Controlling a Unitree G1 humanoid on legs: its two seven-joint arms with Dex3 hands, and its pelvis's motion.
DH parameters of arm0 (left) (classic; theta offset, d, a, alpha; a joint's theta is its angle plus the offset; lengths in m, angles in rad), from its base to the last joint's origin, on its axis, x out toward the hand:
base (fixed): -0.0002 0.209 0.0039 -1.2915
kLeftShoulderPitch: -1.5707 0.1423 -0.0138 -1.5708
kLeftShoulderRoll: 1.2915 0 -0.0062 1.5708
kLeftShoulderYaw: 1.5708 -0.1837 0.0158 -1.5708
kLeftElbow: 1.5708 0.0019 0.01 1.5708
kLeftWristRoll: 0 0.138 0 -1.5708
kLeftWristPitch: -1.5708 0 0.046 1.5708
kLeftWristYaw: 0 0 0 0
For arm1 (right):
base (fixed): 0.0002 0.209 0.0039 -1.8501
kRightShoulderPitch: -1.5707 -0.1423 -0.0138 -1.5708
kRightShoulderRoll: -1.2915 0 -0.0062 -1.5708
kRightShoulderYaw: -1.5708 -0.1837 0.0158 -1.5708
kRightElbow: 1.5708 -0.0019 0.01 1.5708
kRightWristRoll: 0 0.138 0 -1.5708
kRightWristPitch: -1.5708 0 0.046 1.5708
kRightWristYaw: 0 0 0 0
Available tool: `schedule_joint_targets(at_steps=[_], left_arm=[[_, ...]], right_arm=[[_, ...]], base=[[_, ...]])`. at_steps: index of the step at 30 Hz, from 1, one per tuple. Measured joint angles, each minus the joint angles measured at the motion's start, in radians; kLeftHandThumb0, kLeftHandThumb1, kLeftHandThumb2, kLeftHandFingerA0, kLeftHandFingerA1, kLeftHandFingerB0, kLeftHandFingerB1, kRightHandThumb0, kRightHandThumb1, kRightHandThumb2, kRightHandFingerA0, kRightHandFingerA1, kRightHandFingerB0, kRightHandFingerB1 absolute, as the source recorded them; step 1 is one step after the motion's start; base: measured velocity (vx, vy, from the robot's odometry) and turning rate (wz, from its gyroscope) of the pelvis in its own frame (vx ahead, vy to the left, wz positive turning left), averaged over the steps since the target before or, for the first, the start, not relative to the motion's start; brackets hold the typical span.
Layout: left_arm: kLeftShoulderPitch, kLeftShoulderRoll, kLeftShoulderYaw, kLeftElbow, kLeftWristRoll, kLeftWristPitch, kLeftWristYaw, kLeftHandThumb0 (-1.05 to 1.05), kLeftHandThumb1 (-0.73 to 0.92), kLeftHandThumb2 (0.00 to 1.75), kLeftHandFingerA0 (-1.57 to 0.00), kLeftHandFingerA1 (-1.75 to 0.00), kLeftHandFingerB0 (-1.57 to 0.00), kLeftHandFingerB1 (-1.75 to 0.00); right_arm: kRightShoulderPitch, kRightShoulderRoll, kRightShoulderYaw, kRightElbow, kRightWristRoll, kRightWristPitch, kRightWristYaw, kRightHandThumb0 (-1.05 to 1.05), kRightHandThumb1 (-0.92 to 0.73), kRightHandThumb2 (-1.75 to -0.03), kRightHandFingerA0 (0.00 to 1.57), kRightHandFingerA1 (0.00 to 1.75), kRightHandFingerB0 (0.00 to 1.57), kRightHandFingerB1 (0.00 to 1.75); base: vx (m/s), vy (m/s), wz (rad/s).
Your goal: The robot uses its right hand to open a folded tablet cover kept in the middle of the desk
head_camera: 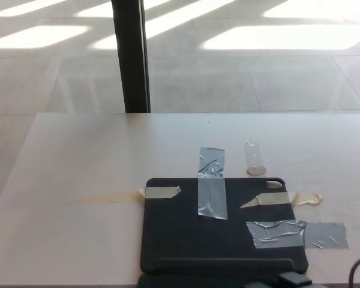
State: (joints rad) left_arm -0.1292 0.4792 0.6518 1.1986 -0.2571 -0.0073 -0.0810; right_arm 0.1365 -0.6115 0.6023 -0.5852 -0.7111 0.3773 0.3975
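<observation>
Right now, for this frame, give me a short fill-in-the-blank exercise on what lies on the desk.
1. The tablet cover is coloured ____.
2. The vertical strip of grey tape crosses the cover's ____ edge.
3. The wrinkled grey tape patch runs off the cover's ____ side, as pictured.
4. The tablet cover lies ____ on the desk.

Missing words: black; far; right; flat
</observation>
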Motion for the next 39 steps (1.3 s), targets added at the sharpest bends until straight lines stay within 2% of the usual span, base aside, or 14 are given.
schedule_joint_targets(at_steps=[1, 4, 5, 6, 8, 11, 12, 14, 15, 21, 31, 32, 38, 39], left_arm=[[0.0, 0.003, -0.002, 0.0, 0.0, 0.0, -0.001, -0.54, 0.45, 0.54, -0.87, -0.74, -0.67, -0.65], [-0.001, 0.019, -0.007, 0.001, -0.002, 0.0, -0.003, -0.54, 0.45, 0.54, -0.86, -0.74, -0.66, -0.64], [-0.001, 0.023, -0.008, 0.001, -0.003, 0.0, -0.003, -0.55, 0.44, 0.54, -0.88, -0.74, -0.71, -0.65], [-0.005, 0.028, -0.011, 0.001, -0.003, 0.0, -0.004, -0.55, 0.44, 0.54, -0.87, -0.74, -0.72, -0.65], [-0.011, 0.034, -0.015, 0.003, -0.004, 0.0, -0.005, -0.58, 0.44, 0.54, -0.86, -0.75, -0.67, -0.65], [-0.014, 0.037, -0.016, 0.006, -0.006, 0.0, -0.007, -0.56, 0.44, 0.54, -0.84, -0.75, -0.67, -0.66], [-0.015, 0.037, -0.017, 0.007, -0.007, 0.0, -0.008, -0.54, 0.45, 0.54, -0.84, -0.74, -0.66, -0.65], [-0.016, 0.037, -0.017, 0.007, -0.008, 0.0, -0.008, -0.55, 0.45, 0.54, -0.85, -0.74, -0.68, -0.65], [-0.017, 0.037, -0.017, 0.007, -0.008, 0.0, -0.008, -0.55, 0.45, 0.54, -0.86, -0.75, -0.67, -0.65], [-0.017, 0.037, -0.018, 0.011, -0.016, 0.0, -0.009, -0.57, 0.45, 0.54, -0.85, -0.74, -0.64, -0.65], [-0.015, 0.037, -0.021, 0.011, -0.022, 0.0, -0.009, -0.56, 0.45, 0.53, -0.84, -0.73, -0.63, -0.64], [-0.015, 0.037, -0.021, 0.011, -0.022, 0.0, -0.009, -0.61, 0.33, 0.81, -0.83, -0.79, -0.64, -0.72], [-0.015, 0.036, -0.021, 0.012, -0.022, 0.0, -0.009, -0.55, 0.44, 0.54, -0.86, -0.75, -0.69, -0.66], [-0.015, 0.036, -0.021, 0.012, -0.022, 0.0, -0.009, -0.55, 0.44, 0.54, -0.87, -0.76, -0.65, -0.66]], right_arm=[[0.036, -0.001, -0.005, -0.011, 0.005, 0.006, 0.011, -0.81, -0.5, -0.88, 0.21, 0.53, 0.04, 0.35], [0.137, 0.005, -0.044, -0.022, 0.034, 0.024, 0.041, -0.81, -0.5, -0.89, 0.21, 0.53, 0.07, 0.37], [0.149, 0.008, -0.051, -0.022, 0.038, 0.027, 0.046, -0.79, -0.64, -0.61, 0.25, 0.44, 0.13, 0.26], [0.166, 0.017, -0.065, -0.022, 0.048, 0.032, 0.055, -0.8, -0.51, -0.9, 0.22, 0.54, 0.06, 0.37], [0.192, 0.033, -0.094, -0.022, 0.07, 0.036, 0.066, -0.82, -0.65, -0.61, 0.31, 0.49, 0.16, 0.28], [0.231, 0.053, -0.131, -0.023, 0.105, 0.037, 0.079, -0.78, -0.65, -0.6, 0.29, 0.5, 0.14, 0.3], [0.242, 0.057, -0.143, -0.024, 0.118, 0.036, 0.083, -0.8, -0.52, -0.89, 0.24, 0.56, 0.09, 0.42], [0.267, 0.061, -0.17, -0.029, 0.146, 0.033, 0.092, -0.78, -0.65, -0.6, 0.28, 0.48, 0.15, 0.29], [0.278, 0.063, -0.184, -0.033, 0.16, 0.033, 0.095, -0.85, -0.54, -0.9, 0.22, 0.53, 0.07, 0.4], [0.334, 0.083, -0.288, -0.088, 0.239, 0.049, 0.125, -0.71, -0.48, -0.84, 0.23, 0.52, 0.11, 0.41], [0.202, 0.144, -0.596, -0.098, 0.369, 0.067, 0.137, -0.6, -0.61, -0.58, 0.28, 0.4, 0.26, 0.3], [0.173, 0.143, -0.639, -0.087, 0.39, 0.068, 0.137, -0.56, -0.64, -0.6, 0.31, 0.39, 0.26, 0.31], [0.068, 0.142, -0.805, -0.007, 0.462, 0.066, 0.139, -0.67, -0.54, -0.58, 0.39, 0.51, 0.37, 0.36], [0.044, 0.142, -0.856, 0.025, 0.481, 0.063, 0.138, -0.8, -0.51, -0.88, 0.49, 0.63, 0.31, 0.46]], base=[[0.0, 0.0, 0.0], [0.0, 0.0, 0.0], [0.0, 0.0, 0.0], [0.0, 0.0, 0.0], [0.0, 0.0, 0.0], [0.0, 0.0, 0.0], [0.0, 0.0, 0.0], [0.0, 0.0, 0.0], [0.0, 0.0, 0.0], [0.0, 0.0, 0.0], [0.0, 0.0, 0.0], [0.0, 0.0, 0.0], [0.0, 0.0, 0.0], [0.0, 0.0, 0.0]])
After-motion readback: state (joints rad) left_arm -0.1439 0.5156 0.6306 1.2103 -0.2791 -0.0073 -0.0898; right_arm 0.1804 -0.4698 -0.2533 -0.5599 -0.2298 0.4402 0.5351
